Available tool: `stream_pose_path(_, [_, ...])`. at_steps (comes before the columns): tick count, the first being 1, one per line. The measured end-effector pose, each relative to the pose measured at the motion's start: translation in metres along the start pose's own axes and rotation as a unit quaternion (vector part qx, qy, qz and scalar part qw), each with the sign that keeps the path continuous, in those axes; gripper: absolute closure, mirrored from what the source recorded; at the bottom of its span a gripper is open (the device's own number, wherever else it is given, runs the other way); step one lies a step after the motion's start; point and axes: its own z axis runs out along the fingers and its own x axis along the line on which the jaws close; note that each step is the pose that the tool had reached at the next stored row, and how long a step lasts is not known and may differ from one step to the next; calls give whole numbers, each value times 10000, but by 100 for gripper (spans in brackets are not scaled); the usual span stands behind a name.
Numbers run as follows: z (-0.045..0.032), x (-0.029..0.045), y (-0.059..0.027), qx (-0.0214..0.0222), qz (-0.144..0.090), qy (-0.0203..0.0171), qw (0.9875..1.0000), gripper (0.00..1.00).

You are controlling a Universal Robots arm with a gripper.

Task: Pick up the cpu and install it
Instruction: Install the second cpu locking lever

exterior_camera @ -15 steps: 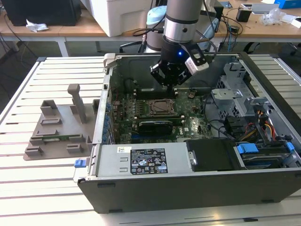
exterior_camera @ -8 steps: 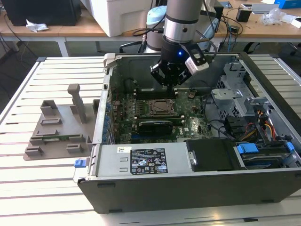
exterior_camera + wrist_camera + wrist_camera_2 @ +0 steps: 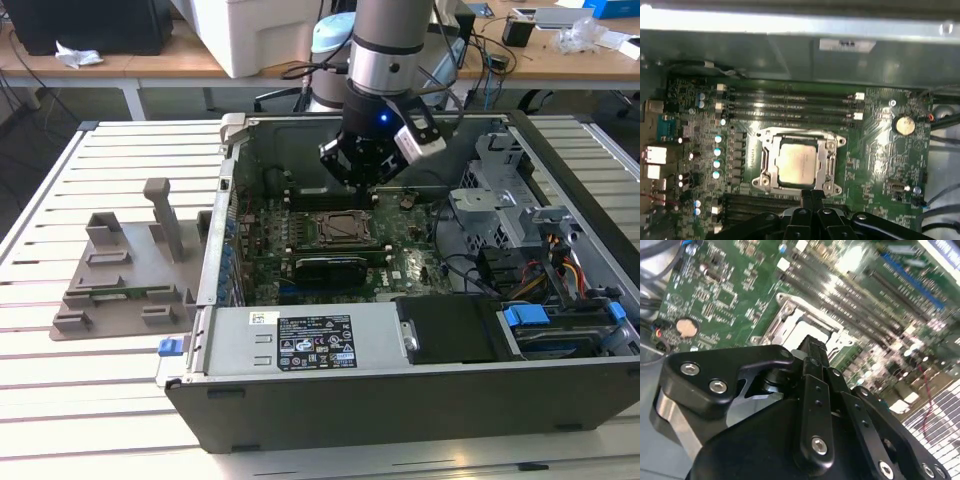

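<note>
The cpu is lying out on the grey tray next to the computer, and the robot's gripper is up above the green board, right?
Not quite. The cpu sits in the socket frame on the green board, as the first wrist view shows. The gripper is indeed above the board.

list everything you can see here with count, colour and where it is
cpu: one, pale silvery, lying in the socket frame
socket frame: one, metal, mid motherboard
motherboard: one, green, on the case floor
computer case: one, dark grey, open, on the table
coin battery: one, pale, on the motherboard beside the socket
grey tray: one, on the table at the exterior view's left
slatted table: one, white
tool: one, black, hovering above the socket, nothing visibly held
</note>
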Motion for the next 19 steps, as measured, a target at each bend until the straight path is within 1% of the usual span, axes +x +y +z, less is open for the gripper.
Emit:
stream_pose_path(1, [3,9,-68,-15,-1,-1,10000,89])
stream_pose_path(2, [5,14,-116,-80,-4,-5,10000,89])
stream_pose_path(3, [7,15,-133,-149,-8,-10,9999,89])
stream_pose_path(4, [7,17,-151,-241,-14,-16,9997,89])
stream_pose_path(5, [9,19,-185,-415,-25,-27,9991,89])
stream_pose_path(6, [9,21,-214,-572,-34,-37,9984,89])
stream_pose_path(7, [11,23,-234,-660,-39,-43,9978,89])
stream_pose_path(8, [14,25,-261,-711,-42,-47,9975,89])
stream_pose_path(9, [23,30,-337,-749,-44,-49,9972,89])
stream_pose_path(10, [43,44,-422,-750,-45,-49,9972,89])
stream_pose_path(11, [62,60,-451,-750,-44,-49,9972,89])
stream_pose_path(12, [78,72,-466,-751,-44,-50,9972,89])
stream_pose_path(13, [124,116,-481,-750,-45,-49,9972,89])
stream_pose_path(15, [201,163,-486,-750,-45,-49,9972,89])
stream_pose_path(17, [247,209,-504,-751,-45,-49,9972,89])
stream_pose_path(19, [262,255,-518,-760,-45,-50,9971,89])
